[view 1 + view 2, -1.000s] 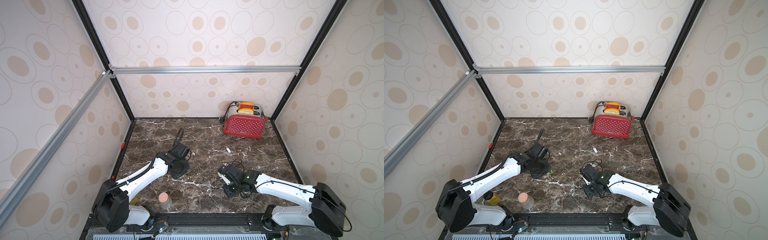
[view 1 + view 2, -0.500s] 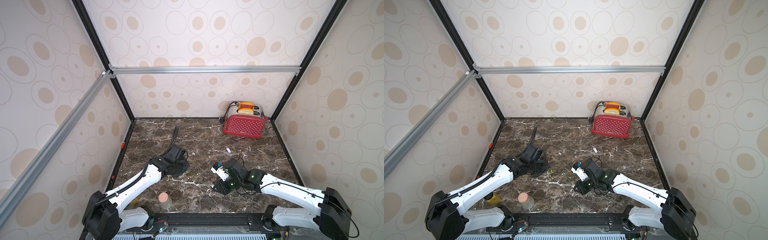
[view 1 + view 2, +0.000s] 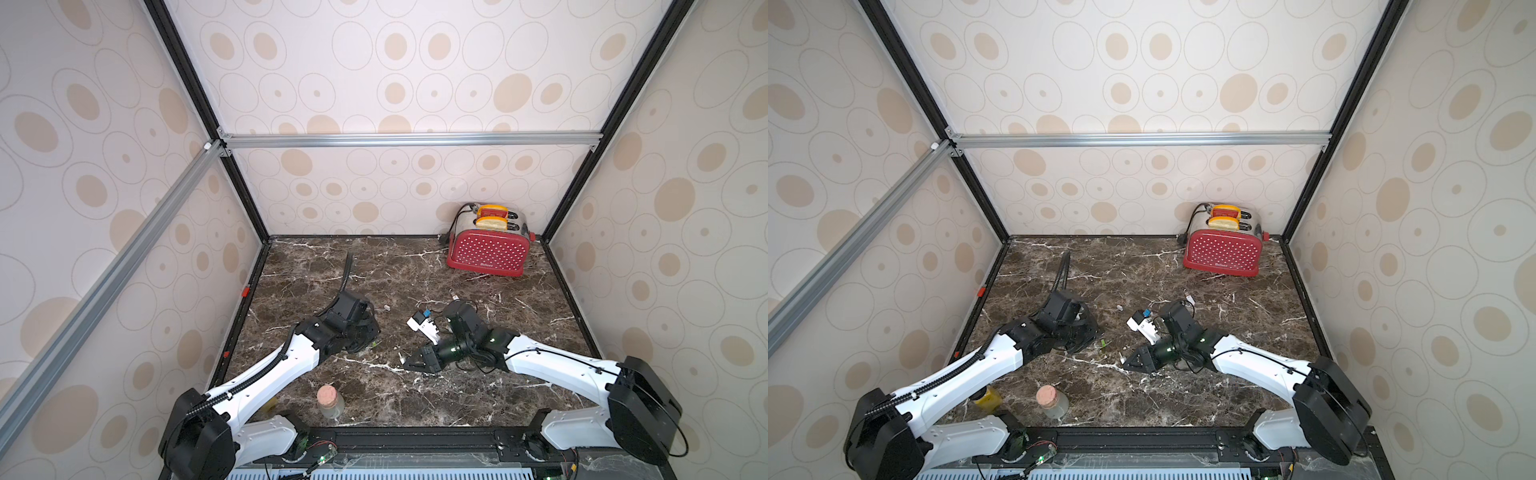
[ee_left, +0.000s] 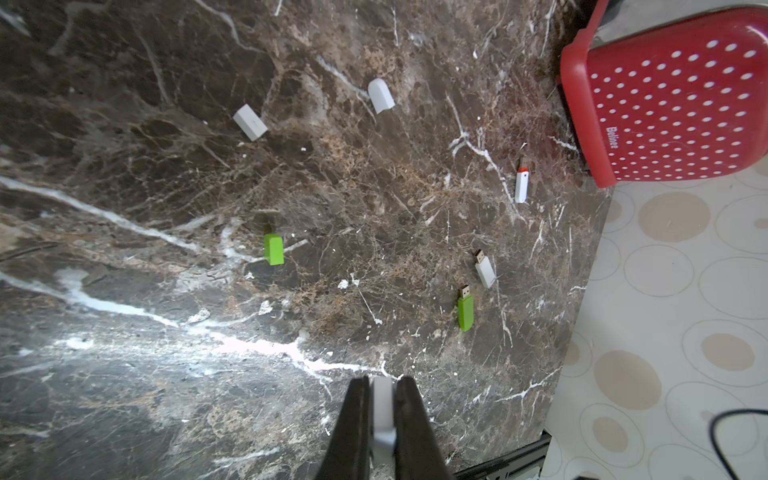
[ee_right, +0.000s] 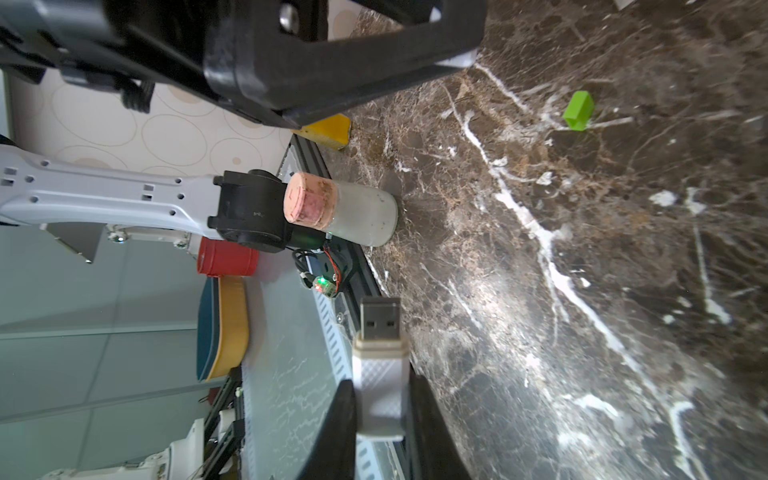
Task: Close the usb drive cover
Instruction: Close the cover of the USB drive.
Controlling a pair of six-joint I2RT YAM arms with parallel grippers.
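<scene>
R gripper [image 5: 380, 384] pinching usb drive [image 5: 379, 361] by the body, plug [image 5: 380, 318] poking straight out past the tips. L gripper [image 4: 382, 384] pinching a white cap [image 4: 382, 405], nearby but off the plug's line imo.

- Left gripper [image 4: 382, 383] clamps a white cover [image 4: 382, 409].
- Green cap [image 4: 274, 248], square white cap [image 4: 249, 122] and rounded white cap [image 4: 381, 95] lie loose on the marble table [image 4: 124, 374].
- Green USB drive [image 4: 465, 311] and white USB drive [image 4: 485, 270] lie uncapped.

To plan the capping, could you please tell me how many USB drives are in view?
4. The right gripper is shut on a white drive. Three lie on the table near the toaster: green drive, grey-white drive, red-banded drive. Arms may hide others.
</scene>
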